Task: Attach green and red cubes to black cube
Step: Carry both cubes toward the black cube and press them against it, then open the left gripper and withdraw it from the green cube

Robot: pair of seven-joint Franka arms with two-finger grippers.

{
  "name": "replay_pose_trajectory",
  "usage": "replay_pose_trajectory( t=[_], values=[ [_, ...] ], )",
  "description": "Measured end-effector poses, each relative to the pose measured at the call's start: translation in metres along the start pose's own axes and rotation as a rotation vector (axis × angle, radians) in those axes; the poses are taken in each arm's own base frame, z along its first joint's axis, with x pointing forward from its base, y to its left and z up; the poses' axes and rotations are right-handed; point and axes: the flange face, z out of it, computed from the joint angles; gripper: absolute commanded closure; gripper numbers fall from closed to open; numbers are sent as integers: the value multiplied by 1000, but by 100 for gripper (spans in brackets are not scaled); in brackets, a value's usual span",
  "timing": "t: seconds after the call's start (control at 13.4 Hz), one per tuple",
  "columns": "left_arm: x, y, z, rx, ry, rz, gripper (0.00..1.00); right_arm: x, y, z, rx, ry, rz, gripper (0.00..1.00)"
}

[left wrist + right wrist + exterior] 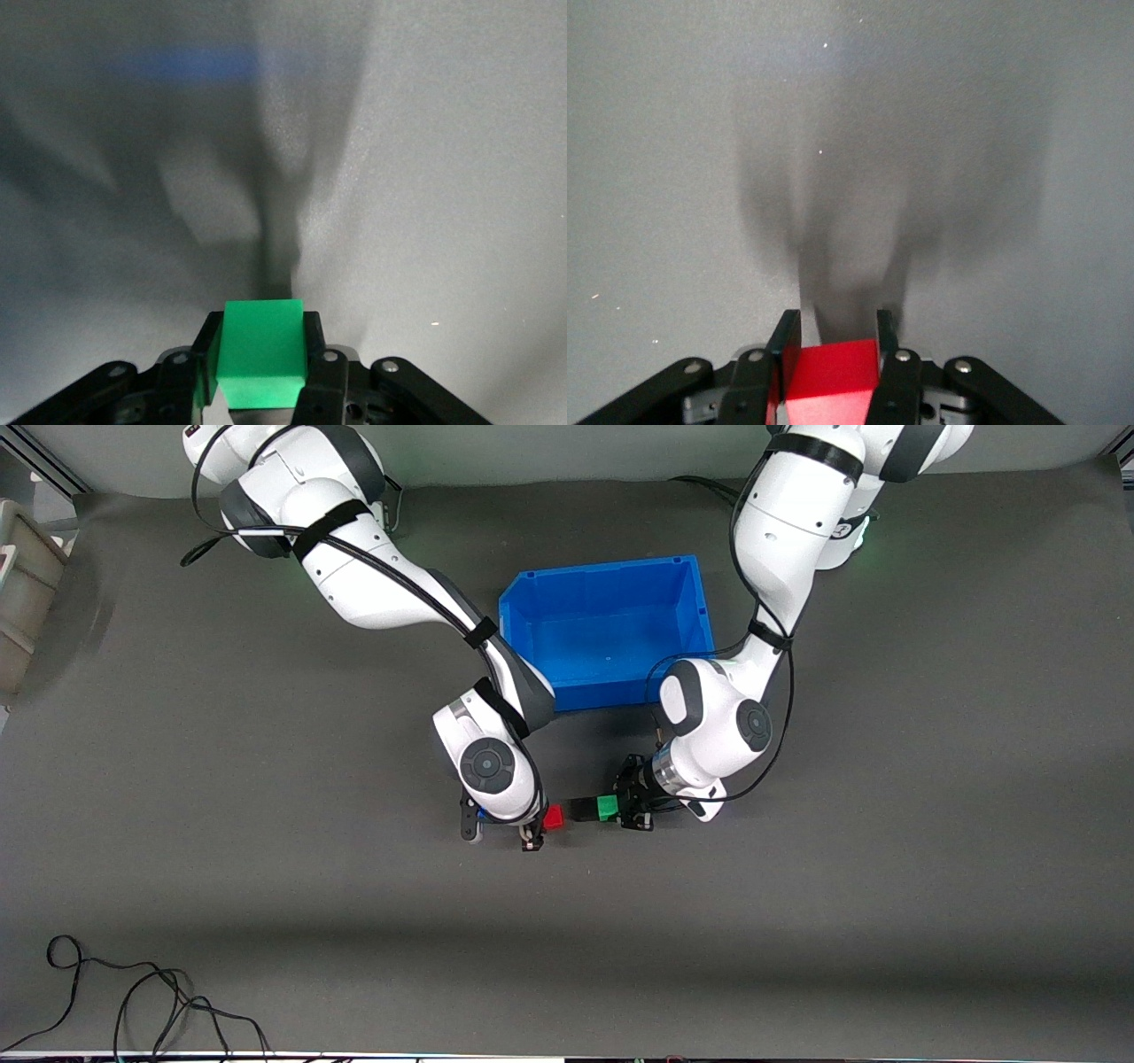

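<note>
Centre frame, left gripper [623, 809] fingers clamp the green cube [607, 808] against the black cube [583, 809]; right gripper [535, 828] fingers clamp the red cube [554, 817] just beside it.

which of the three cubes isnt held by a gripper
The black cube, between the other two. The red cube sits in the right gripper, the green cube in the left gripper.

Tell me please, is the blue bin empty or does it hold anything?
Empty: the front view shows only the bare blue floor inside the blue bin, though the right arm hides one corner.
</note>
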Motion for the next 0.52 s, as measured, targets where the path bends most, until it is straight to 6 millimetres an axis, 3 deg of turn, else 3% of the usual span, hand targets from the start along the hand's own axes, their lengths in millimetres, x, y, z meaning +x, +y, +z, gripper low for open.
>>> replay_pose_trajectory(
  t=[0.07,0.15,0.22,0.52],
  values=[
    [1,-2,5,-1,5,-3,26,0,1,2,-1,0,0,100],
    [1,-2,9,-3,8,-5,9,-2,2,4,-1,0,-3,100],
    [1,-2,11,-5,8,-5,0,-4,3,5,2,-2,-5,100],
    [-2,5,9,-18,5,1,0,-8,5,8,5,-4,-7,100]
  ],
)
